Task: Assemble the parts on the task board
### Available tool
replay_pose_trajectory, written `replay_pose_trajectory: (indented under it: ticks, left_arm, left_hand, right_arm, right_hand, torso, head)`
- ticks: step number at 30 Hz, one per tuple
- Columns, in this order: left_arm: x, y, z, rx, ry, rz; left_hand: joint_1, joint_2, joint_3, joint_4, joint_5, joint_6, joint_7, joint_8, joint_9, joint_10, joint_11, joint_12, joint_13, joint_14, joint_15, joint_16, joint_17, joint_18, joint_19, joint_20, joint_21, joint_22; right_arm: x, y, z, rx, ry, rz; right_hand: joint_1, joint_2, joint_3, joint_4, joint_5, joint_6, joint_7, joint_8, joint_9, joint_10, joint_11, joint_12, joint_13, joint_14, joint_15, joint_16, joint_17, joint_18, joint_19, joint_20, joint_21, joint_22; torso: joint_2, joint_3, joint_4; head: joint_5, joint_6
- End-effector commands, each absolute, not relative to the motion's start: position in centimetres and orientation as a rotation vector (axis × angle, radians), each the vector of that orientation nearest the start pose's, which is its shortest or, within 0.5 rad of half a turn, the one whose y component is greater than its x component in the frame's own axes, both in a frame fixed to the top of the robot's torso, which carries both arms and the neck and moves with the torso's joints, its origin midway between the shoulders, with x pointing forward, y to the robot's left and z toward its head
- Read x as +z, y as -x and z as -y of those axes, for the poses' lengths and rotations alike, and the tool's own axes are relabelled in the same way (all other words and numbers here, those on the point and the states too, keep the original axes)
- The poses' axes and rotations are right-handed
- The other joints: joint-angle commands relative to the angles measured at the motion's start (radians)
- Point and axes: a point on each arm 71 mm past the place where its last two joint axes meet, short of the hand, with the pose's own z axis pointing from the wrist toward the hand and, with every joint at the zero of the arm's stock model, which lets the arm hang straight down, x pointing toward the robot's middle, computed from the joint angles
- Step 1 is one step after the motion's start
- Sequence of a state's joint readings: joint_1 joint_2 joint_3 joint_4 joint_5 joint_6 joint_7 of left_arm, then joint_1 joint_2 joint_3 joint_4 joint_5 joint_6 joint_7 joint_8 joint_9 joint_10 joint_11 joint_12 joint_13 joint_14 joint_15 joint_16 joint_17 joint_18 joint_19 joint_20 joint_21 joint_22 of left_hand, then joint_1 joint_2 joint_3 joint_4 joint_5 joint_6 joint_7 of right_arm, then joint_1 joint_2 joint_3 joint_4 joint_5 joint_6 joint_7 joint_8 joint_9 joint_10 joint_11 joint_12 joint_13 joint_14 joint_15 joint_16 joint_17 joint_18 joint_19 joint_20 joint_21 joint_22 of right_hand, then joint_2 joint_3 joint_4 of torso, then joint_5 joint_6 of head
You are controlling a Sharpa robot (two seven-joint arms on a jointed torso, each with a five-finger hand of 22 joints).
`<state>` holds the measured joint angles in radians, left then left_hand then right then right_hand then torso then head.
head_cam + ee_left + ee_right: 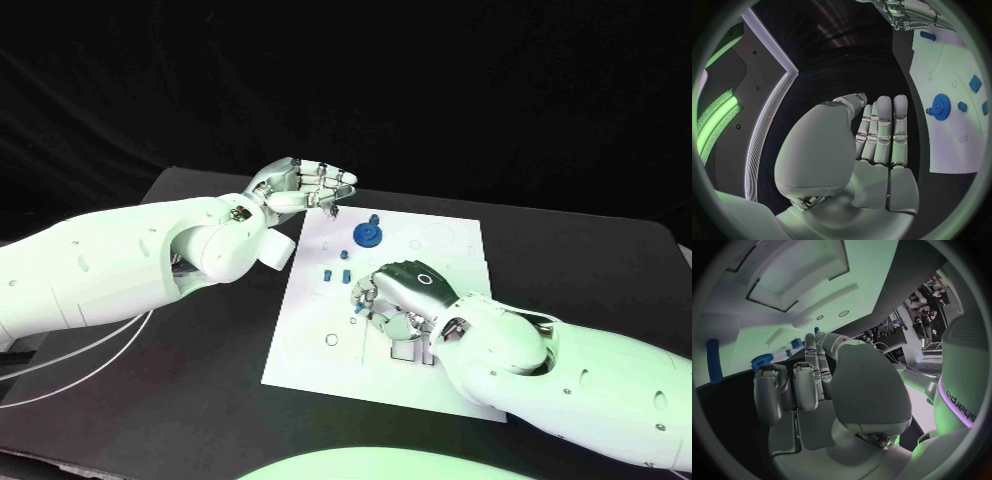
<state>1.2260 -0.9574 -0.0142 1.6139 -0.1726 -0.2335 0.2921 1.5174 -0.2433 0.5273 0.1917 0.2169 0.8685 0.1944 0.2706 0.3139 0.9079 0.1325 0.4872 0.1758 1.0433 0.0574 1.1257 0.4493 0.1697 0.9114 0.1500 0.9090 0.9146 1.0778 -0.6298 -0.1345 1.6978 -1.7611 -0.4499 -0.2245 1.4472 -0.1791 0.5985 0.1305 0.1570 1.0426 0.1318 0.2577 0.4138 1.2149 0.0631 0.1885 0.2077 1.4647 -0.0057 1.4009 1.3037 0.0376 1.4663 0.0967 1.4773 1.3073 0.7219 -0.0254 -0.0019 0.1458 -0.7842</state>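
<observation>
Right hand: the right hand (404,295) is nearest, low over the middle of the task board (325,345), knuckles up. Its wrist view shows fingers (807,385) side by side, partly curled, with a small blue piece held between thumb and fingertip.

Task board: a white plate lying flat on the black worktop (173,420), with cut-out recesses near the right hand and small round holes toward its far end.

Small parts: two short blue pegs (338,273) stand on the board just beyond the right hand; another blue piece (356,309) sits right at its fingertips.

Gear: a blue toothed wheel (368,234) lies on the far part of the board, apart from both hands.

Left hand: the left hand (300,185) hangs beyond the board's far left corner, fingers held out straight and part open, with nothing plainly between them.

Handling: the parts look like light, stiff plastic, small and probably slippery; likely best pinched by the sides or the gear's rim with fingertips, and seated gently.
</observation>
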Motion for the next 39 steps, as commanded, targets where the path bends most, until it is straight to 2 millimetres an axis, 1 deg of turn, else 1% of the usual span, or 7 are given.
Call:
replay_pose_trajectory:
  ticks: [1, 6, 7, 9, 14, 32, 39]
  left_arm:
    - [-15.2, -47.7, -23.0, -1.53, 0.942, -1.524]
    - [-15.3, -47.8, -23.1, -1.526, 0.945, -1.524]
    - [-15.3, -47.8, -23.1, -1.525, 0.946, -1.525]
    - [-15.3, -47.8, -23.1, -1.525, 0.947, -1.525]
    - [-15.3, -47.8, -23.1, -1.524, 0.947, -1.525]
    - [-15.3, -47.9, -23.2, -1.522, 0.949, -1.525]
    - [-15.3, -47.9, -23.2, -1.522, 0.949, -1.526]
  left_hand:
    - [-0.005, -0.003, 0.005, 0.003, 0.001, -0.005, 0.002, -0.004, -0.001, -0.007, 0.0, 0.006, -0.002, -0.002, -0.001, -0.004, -0.001, 0.014, -0.002, -0.001, -0.006, -0.002]
    - [-0.005, -0.003, 0.005, 0.003, 0.001, -0.005, 0.002, -0.004, -0.001, -0.007, 0.0, 0.006, -0.002, -0.002, -0.001, -0.004, -0.001, 0.014, -0.002, -0.001, -0.006, -0.002]
    - [-0.005, -0.003, 0.005, 0.003, 0.001, -0.005, 0.002, -0.004, -0.001, -0.007, 0.0, 0.006, -0.002, -0.002, -0.001, -0.004, -0.001, 0.014, -0.002, -0.001, -0.006, -0.002]
    - [-0.005, -0.003, 0.005, 0.003, 0.001, -0.005, 0.002, -0.004, -0.001, -0.007, 0.0, 0.006, -0.002, -0.002, -0.001, -0.004, -0.001, 0.014, -0.002, -0.001, -0.006, -0.002]
    - [-0.005, -0.003, 0.005, 0.003, 0.001, -0.005, 0.002, -0.004, -0.001, -0.007, 0.0, 0.006, -0.002, -0.002, -0.001, -0.004, -0.001, 0.014, -0.002, -0.001, -0.006, -0.002]
    - [-0.005, -0.003, 0.005, 0.003, 0.001, -0.005, 0.002, -0.004, -0.001, -0.007, 0.0, 0.006, -0.002, -0.002, -0.001, -0.004, -0.001, 0.014, -0.002, -0.001, -0.006, -0.002]
    - [-0.005, -0.003, 0.005, 0.003, 0.001, -0.005, 0.002, -0.004, -0.001, -0.007, 0.0, 0.006, -0.002, -0.002, -0.001, -0.004, -0.001, 0.014, -0.002, -0.001, -0.006, -0.002]
  right_arm:
    - [-23.4, -38.4, 5.0, 0.882, 0.474, -1.571]
    - [-23.7, -38.4, 4.9, 0.878, 0.483, -1.584]
    - [-23.8, -38.4, 4.9, 0.876, 0.486, -1.588]
    - [-23.8, -38.4, 4.8, 0.875, 0.489, -1.593]
    - [-23.9, -38.3, 4.7, 0.874, 0.496, -1.6]
    - [-24.4, -38.3, 4.4, 0.868, 0.509, -1.616]
    - [-24.5, -38.3, 4.2, 0.855, 0.524, -1.627]
  right_hand:
    - [-0.01, -0.001, -0.002, -0.005, 0.003, 0.005, 0.002, 0.007, 0.002, 0.001, -0.001, -0.003, 0.001, 0.049, -0.008, -0.006, -0.001, -0.016, 0.058, -0.005, 0.003, 0.221]
    - [-0.013, -0.001, -0.002, -0.006, 0.003, 0.004, 0.002, 0.007, 0.002, 0.001, 0.0, -0.005, 0.0, 0.05, -0.008, -0.005, 0.0, -0.016, 0.058, -0.005, 0.002, 0.221]
    - [-0.015, -0.001, -0.002, -0.006, 0.002, 0.004, 0.002, 0.007, 0.003, 0.001, 0.0, -0.005, 0.0, 0.05, -0.008, -0.005, -0.001, -0.015, 0.058, -0.005, 0.002, 0.221]
    - [-0.018, -0.001, -0.003, -0.006, 0.0, 0.004, 0.002, 0.007, 0.003, 0.001, 0.0, -0.006, 0.001, 0.049, -0.007, -0.006, -0.001, -0.015, 0.058, -0.005, 0.002, 0.221]
    - [-0.02, -0.001, -0.003, -0.006, -0.001, 0.004, 0.002, 0.007, 0.004, 0.002, 0.0, -0.007, 0.001, 0.05, -0.007, -0.005, -0.001, -0.015, 0.058, -0.005, 0.002, 0.222]
    - [-0.022, 0.0, -0.004, -0.006, -0.003, 0.003, 0.001, 0.007, 0.004, 0.002, 0.0, -0.008, 0.001, 0.05, -0.007, -0.006, -0.001, -0.015, 0.057, -0.004, 0.001, 0.221]
    - [-0.024, 0.0, -0.004, -0.007, -0.004, 0.002, 0.001, 0.006, 0.005, 0.002, 0.0, -0.009, 0.001, 0.05, -0.007, -0.005, -0.001, -0.015, 0.057, -0.004, 0.0, 0.221]
  torso:
    - [0.0, 0.0006, 0.0006]
    - [0.001, 0.0009, 0.0004]
    - [0.001, 0.0001, 0.0002]
    - [0.001, -0.0001, 0.0]
    - [0.001, 0.0011, 0.0001]
    - [0.001, -0.0004, 0.0004]
    - [0.0, 0.0, 0.0006]
  head:
    - [0.004, -0.002]
    - [0.005, -0.004]
    - [0.005, -0.005]
    - [0.007, -0.005]
    - [0.01, -0.009]
    - [0.012, -0.011]
    - [0.011, -0.01]
